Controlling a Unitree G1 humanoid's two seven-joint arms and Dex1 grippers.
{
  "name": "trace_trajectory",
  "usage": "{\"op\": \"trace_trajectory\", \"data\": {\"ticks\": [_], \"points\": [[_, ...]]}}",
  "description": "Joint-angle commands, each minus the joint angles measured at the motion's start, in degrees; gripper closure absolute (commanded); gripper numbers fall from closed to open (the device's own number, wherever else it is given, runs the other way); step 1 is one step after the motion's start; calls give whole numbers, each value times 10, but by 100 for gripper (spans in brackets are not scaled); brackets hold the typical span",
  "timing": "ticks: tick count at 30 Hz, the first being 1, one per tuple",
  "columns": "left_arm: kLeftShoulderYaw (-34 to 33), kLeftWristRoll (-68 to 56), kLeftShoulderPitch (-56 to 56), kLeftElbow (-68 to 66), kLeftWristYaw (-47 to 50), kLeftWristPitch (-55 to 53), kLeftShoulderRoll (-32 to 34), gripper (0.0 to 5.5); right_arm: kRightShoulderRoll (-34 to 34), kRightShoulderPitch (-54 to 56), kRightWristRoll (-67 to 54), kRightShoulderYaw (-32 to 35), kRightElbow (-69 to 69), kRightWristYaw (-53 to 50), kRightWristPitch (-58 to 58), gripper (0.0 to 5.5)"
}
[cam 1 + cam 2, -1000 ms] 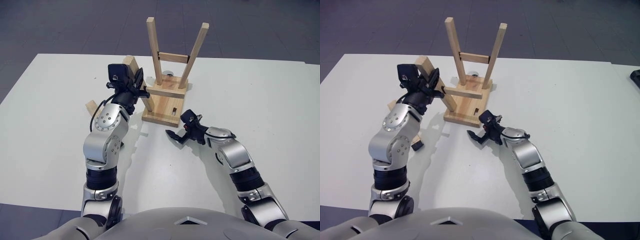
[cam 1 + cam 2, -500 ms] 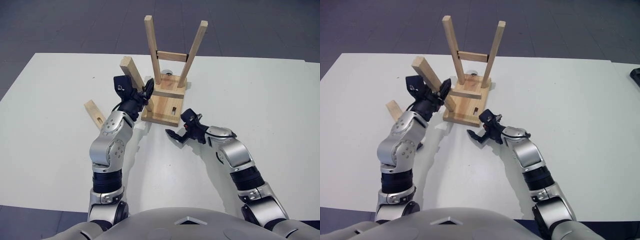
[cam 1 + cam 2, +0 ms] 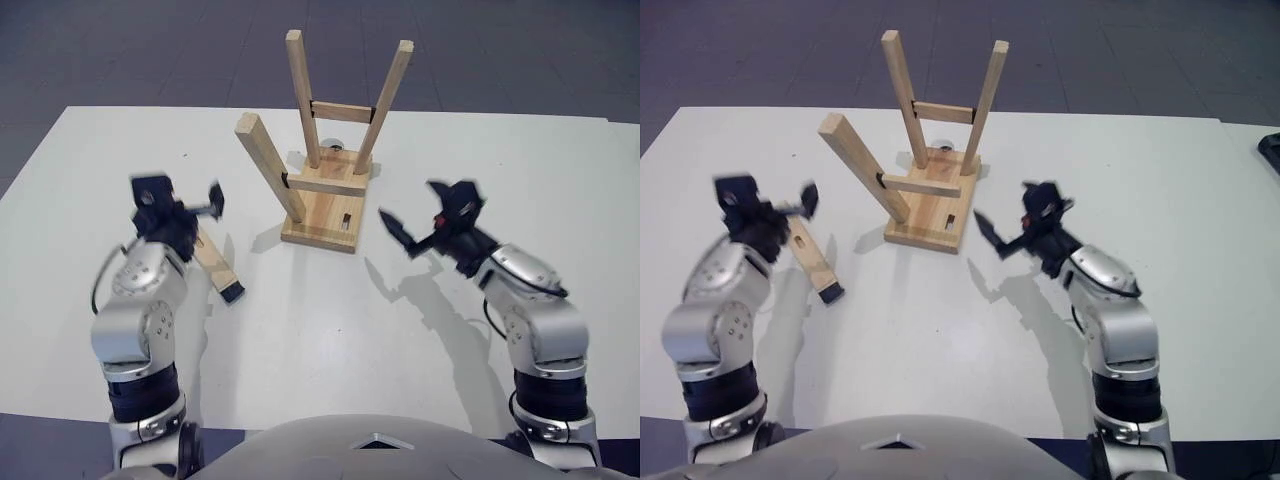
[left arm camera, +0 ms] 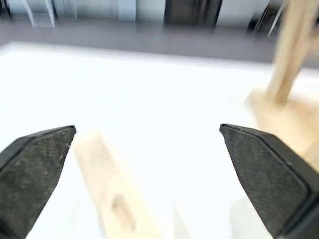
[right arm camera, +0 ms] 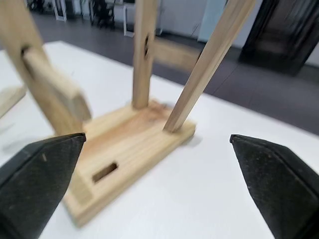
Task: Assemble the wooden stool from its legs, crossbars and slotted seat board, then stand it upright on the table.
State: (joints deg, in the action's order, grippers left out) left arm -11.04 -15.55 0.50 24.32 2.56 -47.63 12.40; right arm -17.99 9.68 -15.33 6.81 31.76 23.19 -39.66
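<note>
The slotted seat board point(image 3: 315, 225) lies flat on the white table. Two legs point(image 3: 303, 100) stand up from it, joined by a crossbar point(image 3: 343, 112). A third leg point(image 3: 268, 165) leans out to the left, with a second crossbar point(image 3: 325, 185) sticking out from it, its other end free. A loose leg point(image 3: 212, 260) lies on the table left of the board. My left gripper point(image 3: 185, 205) hovers open over the far end of the loose leg point(image 4: 109, 199), holding nothing. My right gripper point(image 3: 420, 225) hangs open to the right of the seat board point(image 5: 129, 144), raised off the table.
A small round metal piece point(image 3: 333, 145) sits behind the stool legs. A dark object point(image 3: 1272, 150) pokes in at the table's right edge. Bare table point(image 3: 320, 340) stretches in front of the board and off to the right.
My left gripper has let go of the tilted leg and drawn back left over the loose leg. My right gripper has lifted off the table and moved right. The tilted leg stays in the board.
</note>
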Motion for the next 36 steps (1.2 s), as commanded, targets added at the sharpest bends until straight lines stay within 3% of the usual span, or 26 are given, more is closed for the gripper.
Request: {"op": "trace_trajectory", "data": {"ticks": [1,9,20,29,36], "points": [[11,36,-10,-40,13,0,4,13,4,43,-15,26,9,-31,-7,10],[-1,55,9,-95,15,-103,11,13,33,86,-50,30,30,-71,-3,10],[-55,-4,10,-157,-73,-205,40,197,67,140,-76,37,15,-130,10,10],[-40,19,0,-176,-97,-136,84,345,82,163,-101,36,12,-158,3,10],[-100,3,37,-134,-109,30,87,345,100,190,-155,73,-18,-193,-31,10]]}}
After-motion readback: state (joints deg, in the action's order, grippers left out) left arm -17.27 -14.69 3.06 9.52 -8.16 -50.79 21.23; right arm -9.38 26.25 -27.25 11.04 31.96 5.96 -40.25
